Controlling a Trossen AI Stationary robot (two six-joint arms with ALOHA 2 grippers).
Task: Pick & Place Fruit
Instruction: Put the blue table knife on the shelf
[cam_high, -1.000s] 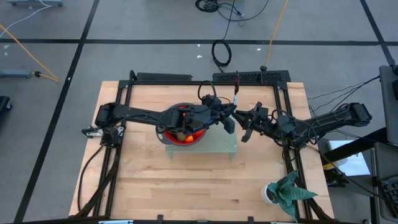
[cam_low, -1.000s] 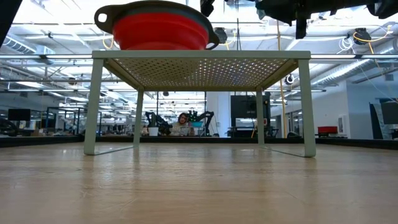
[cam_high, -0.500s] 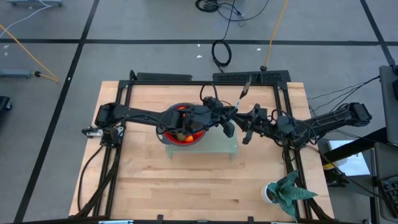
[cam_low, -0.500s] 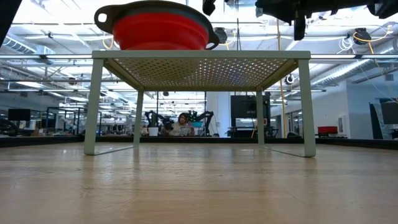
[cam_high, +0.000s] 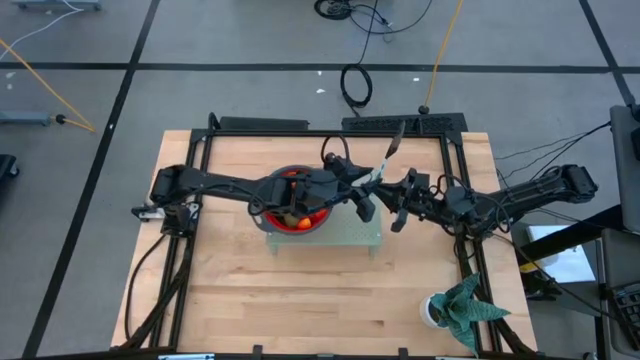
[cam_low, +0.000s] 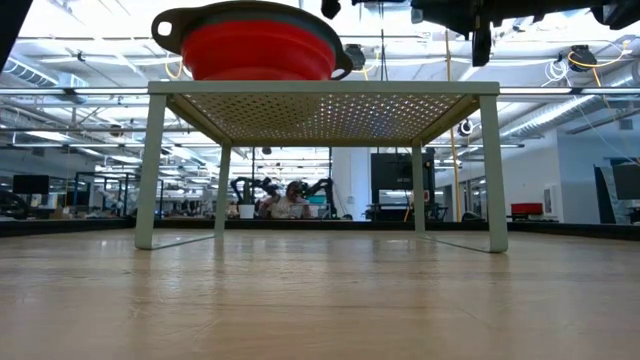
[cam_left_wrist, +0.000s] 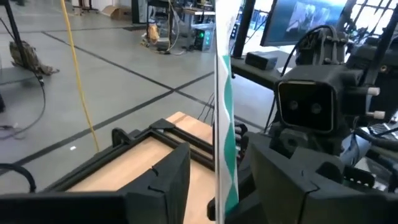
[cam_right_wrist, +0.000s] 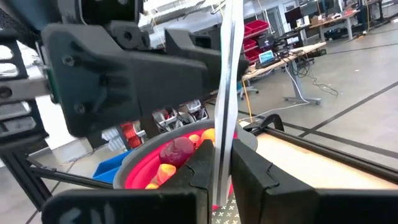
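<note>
Wooden table (cam_high: 300, 290), perforated stand (cam_low: 330, 100) on it, potted plant (cam_high: 460, 308)

— Where are my arms?

— I have both stretched toward the table's middle, meeting nearly tip to tip. My left gripper (cam_high: 368, 192) comes in from the left with its dark fingers (cam_left_wrist: 163, 180) parted (I see a clear gap between them in the wrist view).

— And the right?

— My right gripper (cam_high: 396, 203) faces it from the right side, just beside the left one, its fingers (cam_right_wrist: 200, 163) pinched close together. The right arm bends at its elbow near the table's right edge.
</note>
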